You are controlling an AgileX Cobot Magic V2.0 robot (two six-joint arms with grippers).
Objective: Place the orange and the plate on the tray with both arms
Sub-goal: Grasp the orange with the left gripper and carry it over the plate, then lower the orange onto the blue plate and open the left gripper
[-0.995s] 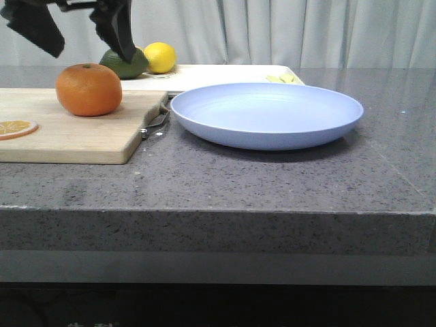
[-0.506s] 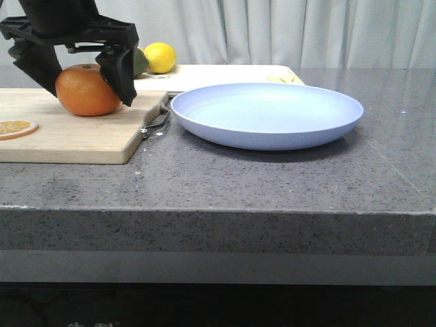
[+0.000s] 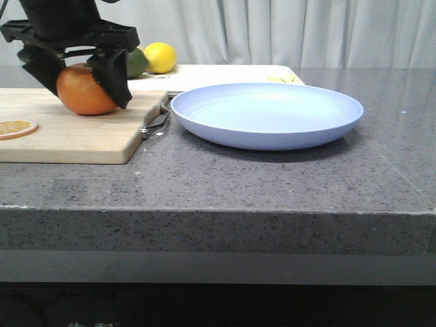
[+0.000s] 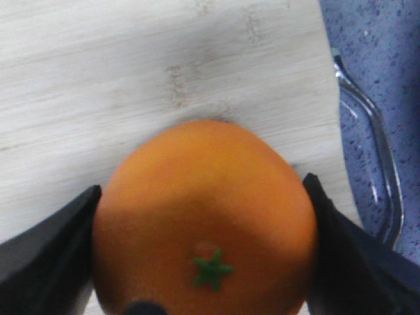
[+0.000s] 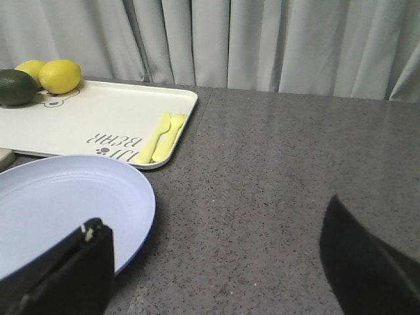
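In the upper left of the front view we see the left gripper (image 3: 80,80) down over the orange (image 3: 83,90), one dark finger (image 3: 114,80) on each side of the fruit. In the left wrist view the two fingers press against the orange (image 4: 209,216) on both flanks, so we read the gripper as clamped on it. The green stem star faces the wrist camera. The orange sits on the wooden cutting board (image 3: 75,133) at the left of the front view, and whether it rests on the wood or is just clear of it we cannot tell. A flat orange slice (image 3: 16,127) lies on the board near the left edge of that frame.

The right gripper (image 5: 216,262) shows only in its own wrist view, its dark fingers (image 5: 65,272) spread wide apart with nothing between them, above the grey counter (image 5: 282,170).

The pale blue plate (image 3: 267,114) rests on the counter at the centre of the front view, just right of the board. Behind it, toward the curtain (image 3: 293,30), lies the cream tray (image 3: 204,76), which carries a lemon (image 3: 159,56) and a green fruit (image 3: 136,63) in the upper left, and yellow cutlery (image 5: 161,138).
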